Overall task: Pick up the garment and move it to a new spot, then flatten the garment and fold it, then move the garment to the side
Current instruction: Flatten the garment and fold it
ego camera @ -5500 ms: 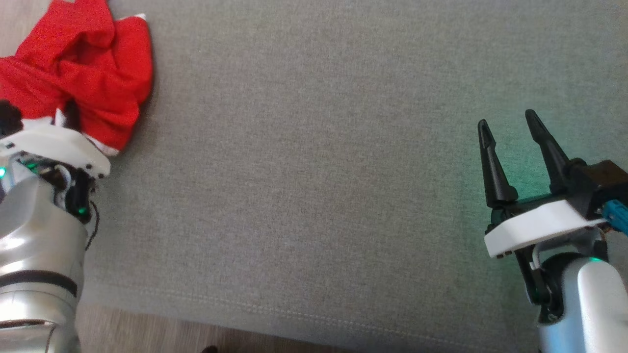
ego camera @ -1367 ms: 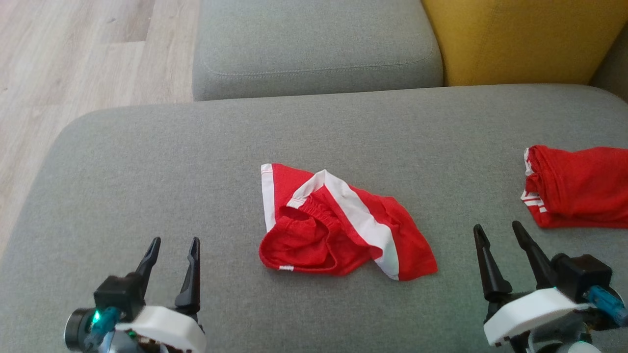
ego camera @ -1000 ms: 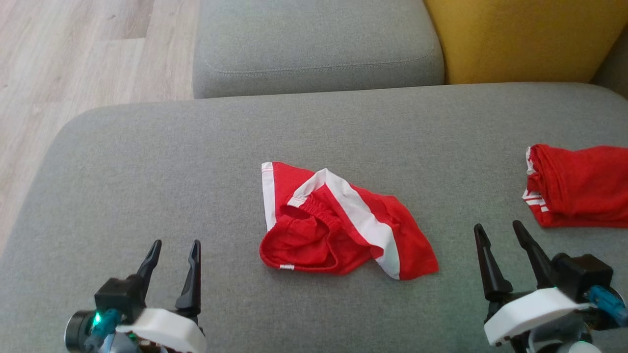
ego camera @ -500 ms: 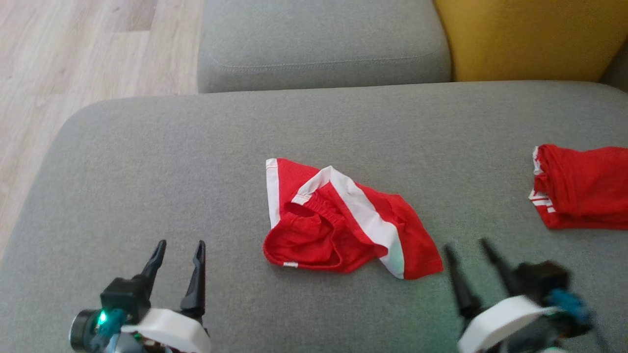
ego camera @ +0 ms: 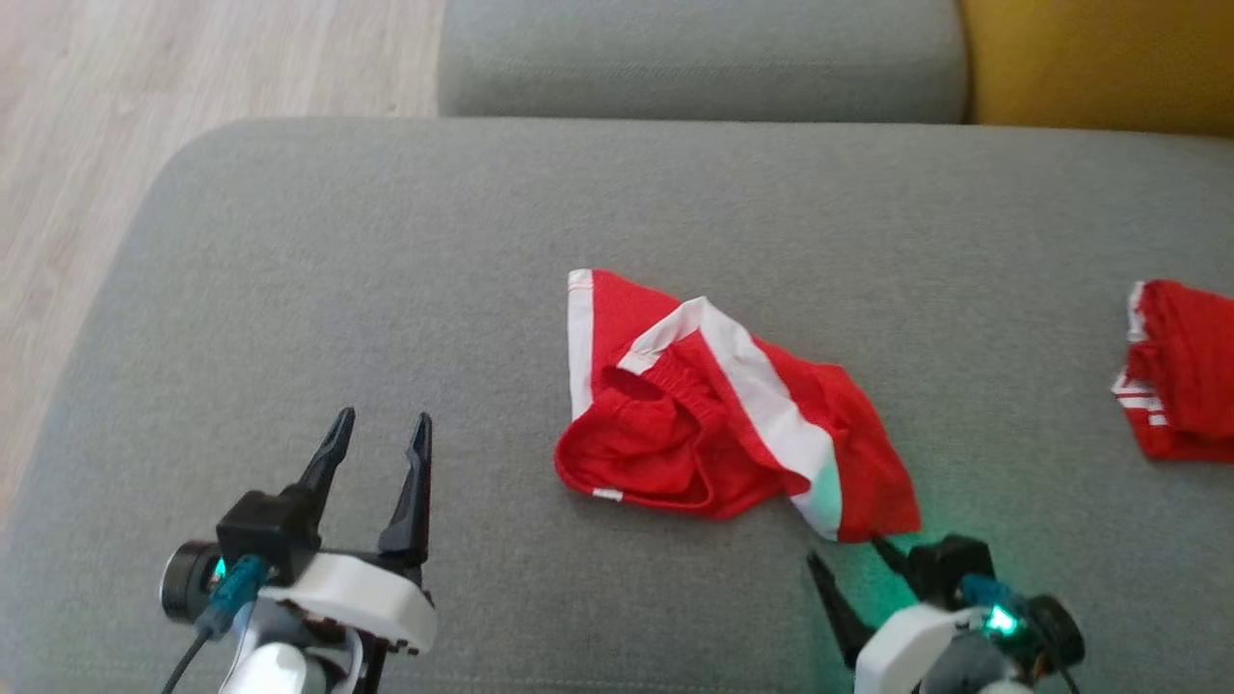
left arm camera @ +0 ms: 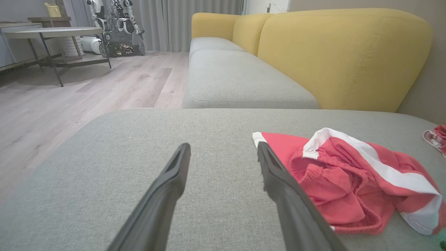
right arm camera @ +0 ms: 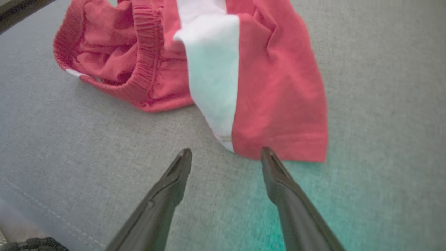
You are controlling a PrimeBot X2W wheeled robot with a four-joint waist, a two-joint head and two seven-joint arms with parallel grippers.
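The crumpled red cotton shorts with white side stripes and an elastic waistband [ego camera: 733, 424] lay bunched near the middle of the broad grey woven sofa cushion [ego camera: 386, 241]. In the head view the waistband gaped toward seven o'clock and one leg ran out toward five o'clock. That central spot probably suited the work, since bare cushion lay on every side for spreading the cloth flat.

The right gripper [ego camera: 845, 551] sat low at five o'clock with its two dark fingers spread wide and nothing between them. In the right wrist view its tips [right arm camera: 226, 150] pointed to twelve o'clock, right at the hem of that leg [right arm camera: 209, 69]. Whether a tip touched the cloth could not be told. The low, angled pose looked chosen to straddle the hem corner, a clean handle for pulling the leg straight.

The left gripper [ego camera: 383, 417] hovered at seven o'clock, equally open and empty. It stood apart from the shorts, which lay at four o'clock past its fingers in the left wrist view [left arm camera: 348, 184]. It seemed placed to take the waistband side next.

A second red garment with white trim, folded [ego camera: 1181, 371], rested at three o'clock near the cushion's edge, likely set aside there.
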